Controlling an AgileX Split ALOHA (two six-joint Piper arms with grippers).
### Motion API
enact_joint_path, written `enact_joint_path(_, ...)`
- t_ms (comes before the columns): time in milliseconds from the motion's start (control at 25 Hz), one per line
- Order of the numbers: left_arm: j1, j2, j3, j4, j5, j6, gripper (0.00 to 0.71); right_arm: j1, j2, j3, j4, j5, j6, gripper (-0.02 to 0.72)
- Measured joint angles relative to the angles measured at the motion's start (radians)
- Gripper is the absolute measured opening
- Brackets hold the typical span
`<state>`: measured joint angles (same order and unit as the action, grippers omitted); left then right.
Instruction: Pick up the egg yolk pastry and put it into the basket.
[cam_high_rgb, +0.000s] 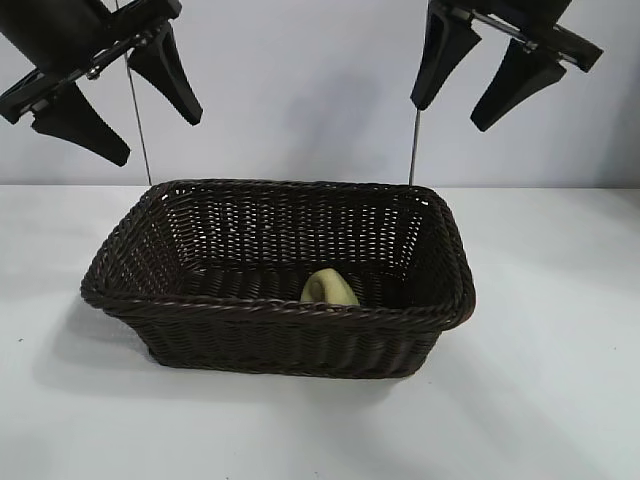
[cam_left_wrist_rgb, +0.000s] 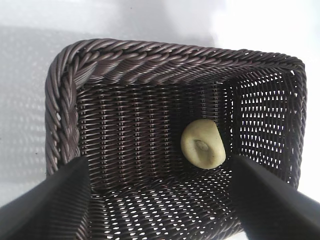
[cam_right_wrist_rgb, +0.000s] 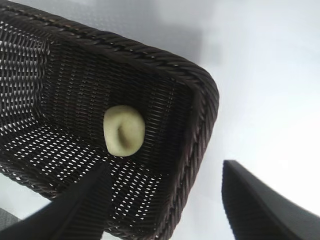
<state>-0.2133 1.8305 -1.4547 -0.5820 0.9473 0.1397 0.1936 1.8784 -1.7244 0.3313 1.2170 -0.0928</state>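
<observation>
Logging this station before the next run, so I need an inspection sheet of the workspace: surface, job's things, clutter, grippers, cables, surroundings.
Surface: white tabletop, bare around the basket.
Job's things: large rectangular dark brown woven wicker basket upright mid-table; small pale yellow rounded egg yolk pastry lies on its floor, by the near wall in the exterior view.
Clutter: nothing seen.
Grippers: left gripper open, empty, raised above the basket's left end; right gripper open, empty, raised above its right end.
Cables: two thin upright rods or cables behind the basket; cannot tell which.
Surroundings: plain pale wall.
</observation>
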Motion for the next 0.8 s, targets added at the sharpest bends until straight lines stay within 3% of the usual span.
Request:
enact_joint_path(280, 0.000, 0.000, 0.000, 0.000, 0.000, 0.000, 0.561, 0.000, 0.000, 0.000, -0.032, 0.014, -0.005, 0.465)
enact_joint_path(800, 0.000, 0.000, 0.000, 0.000, 0.000, 0.000, 0.561, 0.000, 0.000, 0.000, -0.036, 0.014, -0.005, 0.465)
